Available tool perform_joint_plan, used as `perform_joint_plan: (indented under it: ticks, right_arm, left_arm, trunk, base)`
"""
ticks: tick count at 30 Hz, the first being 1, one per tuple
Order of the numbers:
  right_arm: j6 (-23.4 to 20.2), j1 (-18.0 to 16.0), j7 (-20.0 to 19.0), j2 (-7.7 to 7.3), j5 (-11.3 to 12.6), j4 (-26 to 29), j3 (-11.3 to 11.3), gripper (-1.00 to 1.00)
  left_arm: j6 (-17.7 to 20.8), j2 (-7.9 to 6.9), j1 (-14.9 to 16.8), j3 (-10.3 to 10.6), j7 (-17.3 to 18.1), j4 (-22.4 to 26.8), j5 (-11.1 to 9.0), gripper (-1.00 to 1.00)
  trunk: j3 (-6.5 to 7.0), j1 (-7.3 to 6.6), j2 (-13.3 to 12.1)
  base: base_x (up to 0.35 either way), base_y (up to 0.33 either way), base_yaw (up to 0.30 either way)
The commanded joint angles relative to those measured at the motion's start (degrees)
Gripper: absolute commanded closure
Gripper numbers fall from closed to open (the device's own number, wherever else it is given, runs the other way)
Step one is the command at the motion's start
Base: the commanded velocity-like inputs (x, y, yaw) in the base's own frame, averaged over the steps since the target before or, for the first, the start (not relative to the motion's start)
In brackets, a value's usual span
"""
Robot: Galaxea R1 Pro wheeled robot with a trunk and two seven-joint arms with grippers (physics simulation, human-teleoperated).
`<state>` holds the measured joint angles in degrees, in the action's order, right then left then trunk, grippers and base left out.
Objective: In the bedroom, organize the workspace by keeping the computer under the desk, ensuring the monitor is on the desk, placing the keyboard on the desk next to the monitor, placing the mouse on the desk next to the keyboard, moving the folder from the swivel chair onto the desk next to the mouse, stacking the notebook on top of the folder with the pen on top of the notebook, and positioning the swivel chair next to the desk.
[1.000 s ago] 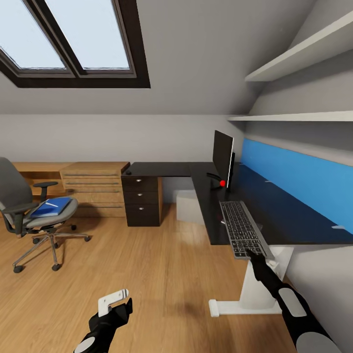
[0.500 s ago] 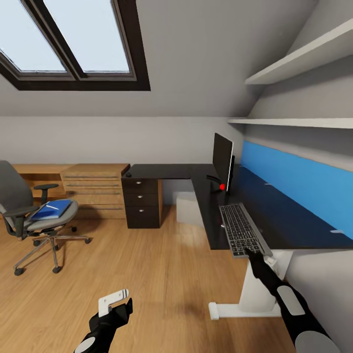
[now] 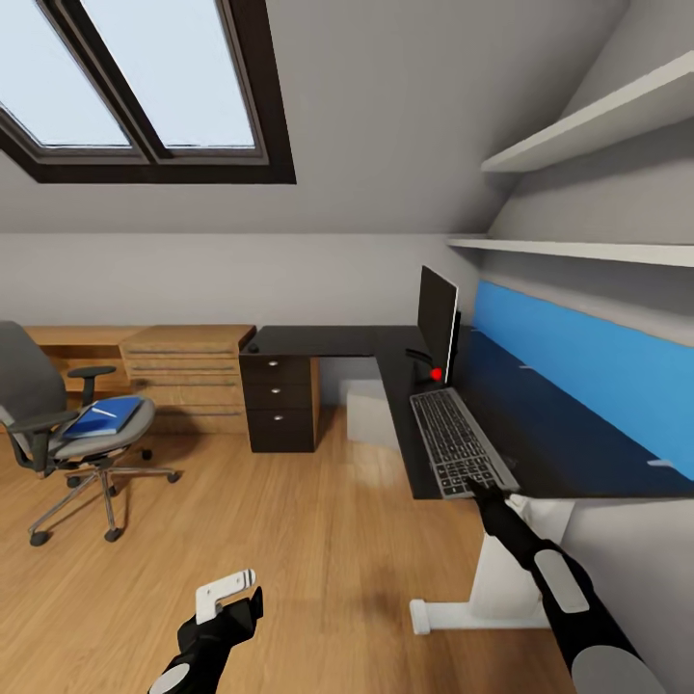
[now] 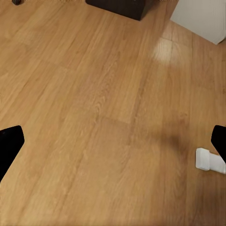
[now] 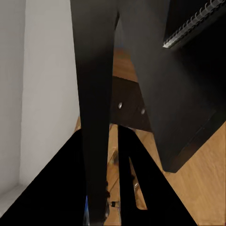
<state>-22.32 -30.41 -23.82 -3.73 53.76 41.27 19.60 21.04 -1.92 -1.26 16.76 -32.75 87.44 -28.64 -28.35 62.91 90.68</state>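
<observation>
One right hand [image 3: 479, 489] pinches the keyboard [image 3: 458, 441] above the desk [image 3: 540, 439]; the left hand [image 4: 113, 146] is spread.

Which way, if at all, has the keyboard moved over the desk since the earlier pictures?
Yes. The keyboard has been carried left above the desk, towards its open edge, its far end now close to the monitor's stand.

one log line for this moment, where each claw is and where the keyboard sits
right claw: shut on keyboard, held above desk beside monitor | left claw: open, empty, above floor | folder: on swivel chair
</observation>
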Motion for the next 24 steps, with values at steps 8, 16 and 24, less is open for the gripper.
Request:
perform_joint_plan:
  ticks: [8, 16, 24]
  right_arm:
    - [-1.71, 0.03, -0.17, 1.13, 0.48, 0.59, -2.53, 1.0]
    - [-2.92, 1.52, -0.17, 3.61, 0.47, 4.94, -3.07, 1.0]
    - [-2.71, 1.84, 0.13, 7.41, 0.33, 5.39, -6.33, 1.0]
  left_arm:
    - [0.06, -0.1, 0.01, 0.12, -0.46, 0.1, -0.36, -1.0]
    - [0.05, -0.19, -0.01, 0.12, -0.47, 0.1, -0.34, -1.0]
    - [-0.03, -0.26, 0.02, 0.12, -0.56, 0.1, -0.35, -1.0]
  trunk:
    - [1.39, -1.76, -3.19]
    - [1.93, -2.42, -4.4]
    - [1.93, -2.42, -4.4]
  base:
    - [0.0, 0.0, 0.0]
    - [0.0, 0.0, 0.0]
    - [0.023, 0.015, 0.0]
